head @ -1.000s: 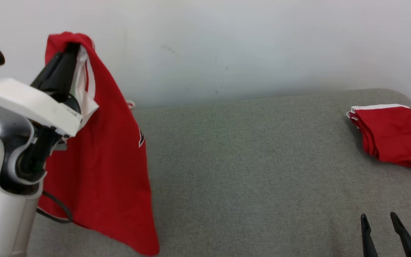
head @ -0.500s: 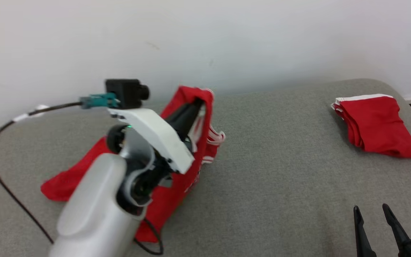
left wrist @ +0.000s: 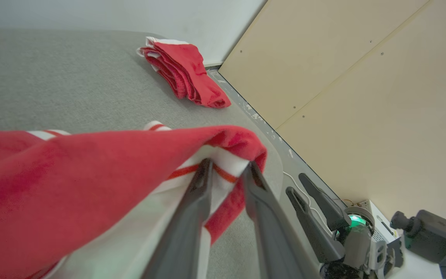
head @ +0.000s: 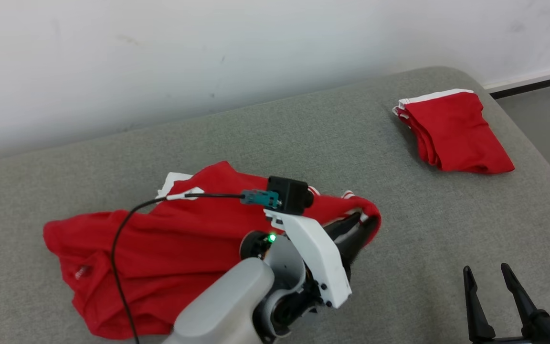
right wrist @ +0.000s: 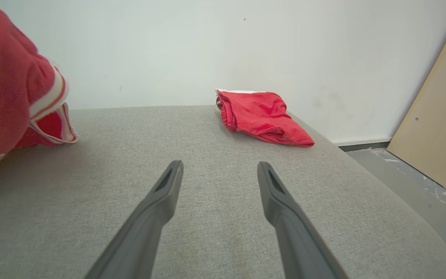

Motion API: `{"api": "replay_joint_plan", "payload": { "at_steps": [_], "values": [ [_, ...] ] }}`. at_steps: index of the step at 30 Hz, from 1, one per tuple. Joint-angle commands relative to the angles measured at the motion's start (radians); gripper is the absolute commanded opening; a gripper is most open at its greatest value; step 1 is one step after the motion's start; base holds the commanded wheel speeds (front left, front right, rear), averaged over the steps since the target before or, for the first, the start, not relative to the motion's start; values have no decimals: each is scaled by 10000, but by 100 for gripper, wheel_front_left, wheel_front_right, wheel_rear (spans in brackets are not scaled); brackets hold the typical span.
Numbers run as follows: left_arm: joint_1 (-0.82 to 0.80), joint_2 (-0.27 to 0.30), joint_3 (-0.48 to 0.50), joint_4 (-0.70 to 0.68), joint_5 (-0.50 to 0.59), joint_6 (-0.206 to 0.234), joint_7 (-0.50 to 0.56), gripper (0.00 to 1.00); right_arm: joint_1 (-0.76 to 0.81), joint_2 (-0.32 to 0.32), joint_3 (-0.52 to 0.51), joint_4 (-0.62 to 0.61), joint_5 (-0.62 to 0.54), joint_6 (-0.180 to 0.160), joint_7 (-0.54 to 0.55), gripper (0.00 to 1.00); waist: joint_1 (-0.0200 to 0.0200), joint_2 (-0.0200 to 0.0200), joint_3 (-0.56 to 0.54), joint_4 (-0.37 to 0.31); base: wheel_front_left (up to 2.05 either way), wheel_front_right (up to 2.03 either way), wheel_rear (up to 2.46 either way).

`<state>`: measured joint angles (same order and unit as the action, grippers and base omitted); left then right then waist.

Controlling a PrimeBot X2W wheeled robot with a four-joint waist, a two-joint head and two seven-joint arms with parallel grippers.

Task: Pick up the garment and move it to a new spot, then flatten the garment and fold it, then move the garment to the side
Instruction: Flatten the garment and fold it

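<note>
Draping over left fingers, garment hides tips, cannot tell if pinching; right fingers spread, bases cut off.

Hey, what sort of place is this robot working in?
Probably a robot lab or test room set up for clothes folding: a grey fabric-covered surface against a bare white wall, plain beige panels by a rough floor, and a folded red garment set aside.

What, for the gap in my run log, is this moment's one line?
garment: crumpled on grey surface; left gripper: parted, hem over tips; right gripper: open, empty
</note>
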<state>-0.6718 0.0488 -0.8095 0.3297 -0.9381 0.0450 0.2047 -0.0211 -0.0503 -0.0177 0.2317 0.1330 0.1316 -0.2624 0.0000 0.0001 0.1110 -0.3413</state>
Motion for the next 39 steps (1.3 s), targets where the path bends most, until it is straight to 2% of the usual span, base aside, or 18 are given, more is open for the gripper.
{"api": "replay_joint_plan", "payload": {
  "at_steps": [1,6,10,14,20,24,30,37,39],
  "values": [
    [-61,44,-144,36,-209,43,-85,100,-147,-13,-46,29,133,-21,-27,100,0,-1,112,-115,0,0,0],
    [-68,39,-1237,-193,-1340,379,-405,100,-68,-13,-206,56,110,-21,-27,100,0,-1,46,39,0,0,0],
    [-247,42,-1775,-245,-1405,551,-837,100,-55,-19,-235,31,48,-21,-27,100,0,-1,-99,288,0,0,0],
    [-254,241,-1817,-105,-885,722,-1501,100,113,-18,-360,-33,-51,-21,-27,100,0,-1,-290,604,0,0,0],
    [423,1216,-1395,-586,-433,1196,-2625,100,427,-19,-588,-127,-255,-21,-27,100,0,-1,-565,995,0,0,0],
    [1060,2096,-1010,-1116,-78,1834,-3440,100,636,-16,-722,-172,-419,-21,-27,100,0,-1,-816,1260,0,0,0],
    [2225,3044,-306,-1671,198,2708,-4360,100,821,-16,-891,-309,-646,-21,-27,100,0,-1,-996,1672,0,0,0],
    [3720,3731,441,-1920,736,3352,-4682,100,872,-16,-976,-417,-785,-21,-27,100,0,-1,-1109,1974,0,0,0],
    [4123,3841,689,-2073,1098,3338,-4690,100,897,-18,-992,-433,-814,-21,-27,100,0,-1,-1135,2007,0,0,0]
  ]
}}
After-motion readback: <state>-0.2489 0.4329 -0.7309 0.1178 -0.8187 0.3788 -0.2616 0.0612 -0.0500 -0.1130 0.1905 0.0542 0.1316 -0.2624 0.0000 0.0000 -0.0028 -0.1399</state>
